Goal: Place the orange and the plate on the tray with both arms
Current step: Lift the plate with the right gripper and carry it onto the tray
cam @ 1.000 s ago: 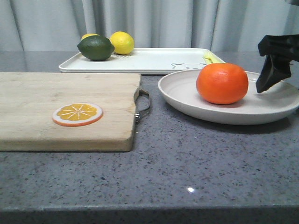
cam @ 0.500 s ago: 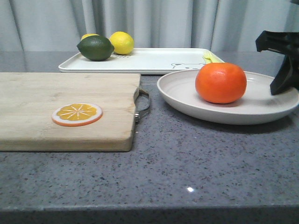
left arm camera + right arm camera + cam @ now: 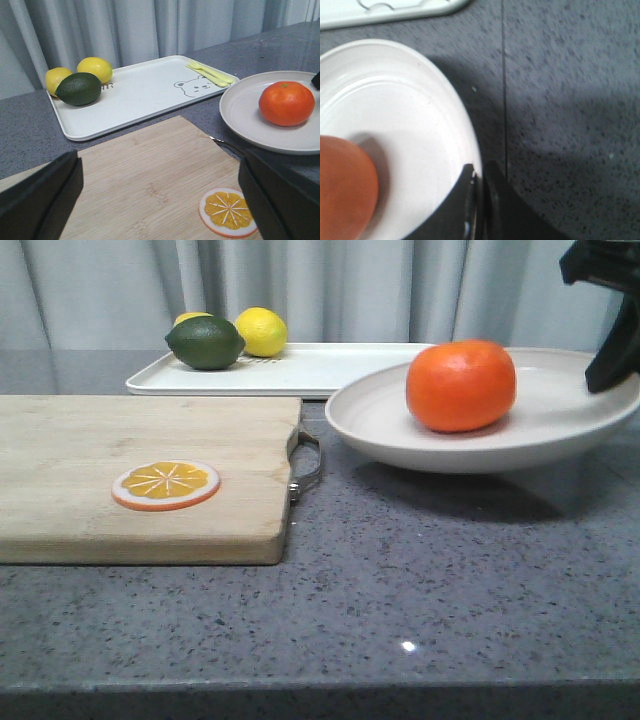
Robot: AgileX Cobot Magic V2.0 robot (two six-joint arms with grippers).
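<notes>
The orange (image 3: 461, 385) rests on the off-white plate (image 3: 560, 430), which hangs tilted above the grey table at the right. My right gripper (image 3: 612, 365) is shut on the plate's right rim (image 3: 470, 145); the orange also shows in the right wrist view (image 3: 342, 190). The white tray (image 3: 330, 370) lies behind, at the table's back, its bear drawing (image 3: 192, 86) visible in the left wrist view. My left gripper (image 3: 160, 200) is open and empty above the wooden cutting board (image 3: 150, 185); it is out of the front view. The plate (image 3: 240, 112) and orange (image 3: 286, 103) also show there.
On the tray's left end sit a dark green lime (image 3: 205, 342) and two yellow lemons (image 3: 261, 331); a yellow fork (image 3: 210, 73) lies at its right end. The cutting board (image 3: 130, 475) carries an orange slice disc (image 3: 166, 485). Curtains hang behind.
My right gripper has lifted the plate with the orange off the table and carried it up and slightly left. The rest has not moved.
</notes>
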